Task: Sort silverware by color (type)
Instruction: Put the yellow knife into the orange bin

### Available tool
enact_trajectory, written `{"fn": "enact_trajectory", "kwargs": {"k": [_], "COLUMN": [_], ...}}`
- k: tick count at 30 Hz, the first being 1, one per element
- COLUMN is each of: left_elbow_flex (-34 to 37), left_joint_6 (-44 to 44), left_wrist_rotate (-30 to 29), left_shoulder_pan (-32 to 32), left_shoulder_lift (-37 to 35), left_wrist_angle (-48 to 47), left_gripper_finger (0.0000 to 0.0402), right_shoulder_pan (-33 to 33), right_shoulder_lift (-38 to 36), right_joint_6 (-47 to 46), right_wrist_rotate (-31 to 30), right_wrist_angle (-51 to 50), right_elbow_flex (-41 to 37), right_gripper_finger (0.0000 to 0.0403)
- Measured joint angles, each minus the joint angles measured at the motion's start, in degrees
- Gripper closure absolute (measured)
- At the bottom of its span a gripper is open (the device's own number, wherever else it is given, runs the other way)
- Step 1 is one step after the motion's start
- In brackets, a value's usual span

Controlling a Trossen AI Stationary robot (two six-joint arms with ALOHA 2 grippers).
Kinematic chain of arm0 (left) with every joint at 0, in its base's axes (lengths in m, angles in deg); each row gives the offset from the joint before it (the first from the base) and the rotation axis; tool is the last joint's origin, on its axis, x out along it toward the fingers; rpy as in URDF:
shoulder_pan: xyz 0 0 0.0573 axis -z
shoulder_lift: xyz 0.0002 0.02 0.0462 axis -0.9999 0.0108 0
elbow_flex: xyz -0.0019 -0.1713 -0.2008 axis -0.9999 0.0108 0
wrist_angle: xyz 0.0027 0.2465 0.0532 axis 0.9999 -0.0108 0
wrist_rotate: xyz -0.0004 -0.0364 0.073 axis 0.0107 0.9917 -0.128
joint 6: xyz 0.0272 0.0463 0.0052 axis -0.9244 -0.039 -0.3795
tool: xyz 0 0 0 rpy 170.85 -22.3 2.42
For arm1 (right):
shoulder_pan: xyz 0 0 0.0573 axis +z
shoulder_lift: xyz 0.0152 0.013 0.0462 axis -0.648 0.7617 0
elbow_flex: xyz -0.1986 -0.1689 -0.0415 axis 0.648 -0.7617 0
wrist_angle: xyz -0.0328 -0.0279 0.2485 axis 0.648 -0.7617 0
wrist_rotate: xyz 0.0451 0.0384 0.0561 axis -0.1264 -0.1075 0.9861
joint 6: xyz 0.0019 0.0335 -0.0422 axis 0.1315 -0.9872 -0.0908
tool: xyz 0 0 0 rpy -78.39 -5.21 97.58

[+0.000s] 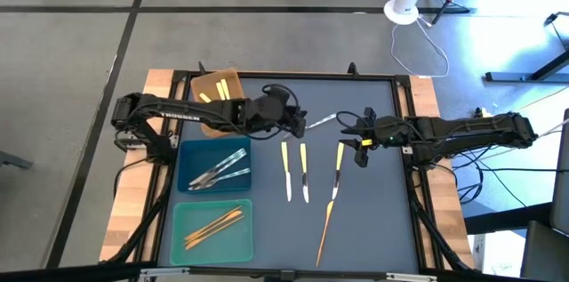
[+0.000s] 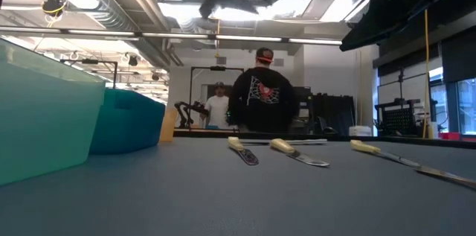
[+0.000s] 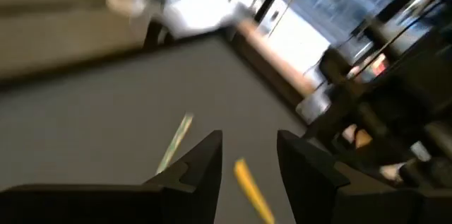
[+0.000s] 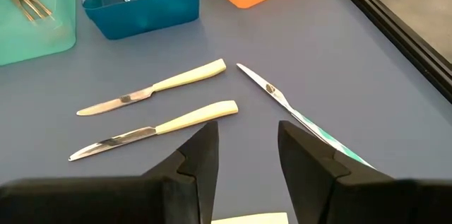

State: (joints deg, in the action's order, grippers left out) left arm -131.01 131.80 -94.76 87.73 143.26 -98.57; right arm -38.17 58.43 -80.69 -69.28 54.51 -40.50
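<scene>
Three yellow-handled knives (image 1: 285, 171) (image 1: 304, 172) (image 1: 338, 168) lie flat on the blue-grey mat. A silver-grey utensil (image 1: 322, 122) lies between the two grippers, and an orange-gold one (image 1: 326, 229) lies nearer the near edge. My left gripper (image 1: 300, 123) hangs open above the mat just left of the silver utensil (image 3: 176, 139), with a yellow handle (image 3: 251, 189) showing between its fingers. My right gripper (image 4: 247, 157) is open above the third knife's handle (image 4: 247, 218) and faces the silver utensil (image 4: 282, 100) and two knives (image 4: 152, 90) (image 4: 155, 131).
Along the mat's left side stand a brown tray (image 1: 218, 95) with yellow-handled pieces, a blue tray (image 1: 213, 166) with silver ones and a teal tray (image 1: 213, 229) with orange-gold ones. A black frame (image 1: 404, 122) borders the mat. People (image 2: 264, 98) stand beyond the far edge.
</scene>
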Motion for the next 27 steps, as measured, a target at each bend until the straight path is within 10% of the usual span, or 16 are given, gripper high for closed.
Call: {"fn": "enact_trajectory", "kwargs": {"k": [11, 27], "left_elbow_flex": [0.0, 0.0], "left_joint_6": [23.0, 28.9], "left_wrist_rotate": [12.0, 29.0], "left_shoulder_pan": [-0.2, -3.3], "left_shoulder_lift": [0.1, 9.4], "left_wrist_angle": [-21.2, -24.0], "left_gripper_finger": [0.0272, 0.0272], "right_shoulder_pan": [0.0, 0.0], "right_shoulder_lift": [0.0, 0.0], "right_joint_6": [-0.1, -0.1], "right_wrist_rotate": [0.0, 0.0], "right_wrist_angle": [0.0, 0.0], "right_elbow_flex": [0.0, 0.0], "right_gripper_finger": [0.0269, 0.0269]}}
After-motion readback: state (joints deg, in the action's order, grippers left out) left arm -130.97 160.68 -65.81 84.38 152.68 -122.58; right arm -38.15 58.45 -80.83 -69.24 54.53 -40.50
